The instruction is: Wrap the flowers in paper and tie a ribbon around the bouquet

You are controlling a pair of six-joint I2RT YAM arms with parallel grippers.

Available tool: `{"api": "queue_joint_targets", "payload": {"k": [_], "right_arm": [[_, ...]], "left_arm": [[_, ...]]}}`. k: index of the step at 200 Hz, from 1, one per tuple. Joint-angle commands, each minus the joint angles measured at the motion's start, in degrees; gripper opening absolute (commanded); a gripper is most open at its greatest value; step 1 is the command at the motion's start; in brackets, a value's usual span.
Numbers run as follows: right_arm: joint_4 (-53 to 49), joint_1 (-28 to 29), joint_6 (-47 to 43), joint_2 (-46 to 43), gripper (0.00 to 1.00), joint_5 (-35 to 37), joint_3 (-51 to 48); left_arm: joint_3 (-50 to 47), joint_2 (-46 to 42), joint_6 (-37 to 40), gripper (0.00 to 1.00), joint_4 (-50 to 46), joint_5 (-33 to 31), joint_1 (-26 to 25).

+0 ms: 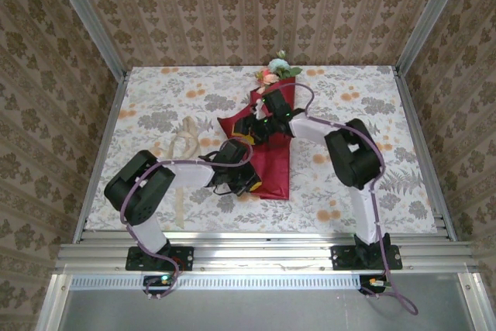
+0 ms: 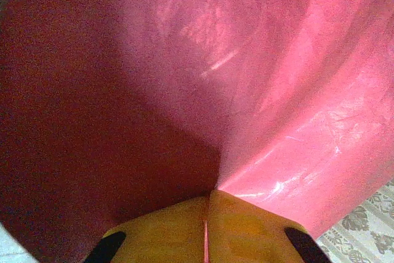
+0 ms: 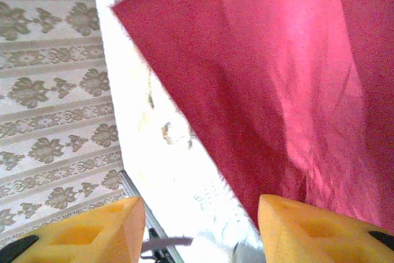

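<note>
The paper (image 1: 271,167) was found partly folded over the flowers (image 1: 277,66) on the worktop (image 1: 155,98), blooms showing at its far end; the wrap was judged unfinished. Its edge was pinched in the closed left tool (image 2: 207,214), the right tool (image 3: 197,226) was held wide and empty, and the ribbon (image 1: 186,137) lay untied to the left

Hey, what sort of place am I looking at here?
Probably a robot test booth, not a florist's: wallpapered panel walls, an aluminium frame along the near edge, and a floral tablecloth.

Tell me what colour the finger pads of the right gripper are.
The pads are yellow-orange; the right wrist view shows them best.
</note>
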Motion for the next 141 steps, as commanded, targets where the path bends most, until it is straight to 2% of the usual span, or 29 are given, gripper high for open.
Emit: {"api": "queue_joint_targets", "payload": {"k": [1,33,62,81,102,126,141], "right_arm": [[-10.8,-4.0,-4.6,-8.6,0.54,2.5,-0.7],[-11.4,-10.2,-5.9,-20.3,0.55,3.0,-12.6],[-8.4,-13.1,-7.6,-31.4,0.5,1.7,-30.9],[-2.7,-11.9,-7.7,-36.4,0.44,-0.8,-43.0],[5.4,-9.1,-6.4,-39.1,0.48,-2.3,-51.9],[11.8,-5.7,-5.0,-36.9,0.49,-2.1,-55.5],[12.5,-4.6,-4.9,-34.6,0.46,-1.1,-55.4]], "left_arm": [[-3.6,3.6,-0.4,0.1,-7.5,-3.1,-0.2],[-3.4,3.4,-0.4,0.09,-8.3,-3.2,-0.1],[-3.8,3.1,-0.5,0.08,-8.4,-3.4,-0.2],[-3.8,3.5,-0.4,0.08,-8.5,-3.3,-0.1],[-3.7,3.5,-0.2,0.08,-8.9,-3.4,0.0],[-3.1,3.4,0.8,0.07,-10.4,-3.8,0.2],[-3.0,3.4,1.2,0.07,-10.8,-3.8,0.2]]}}
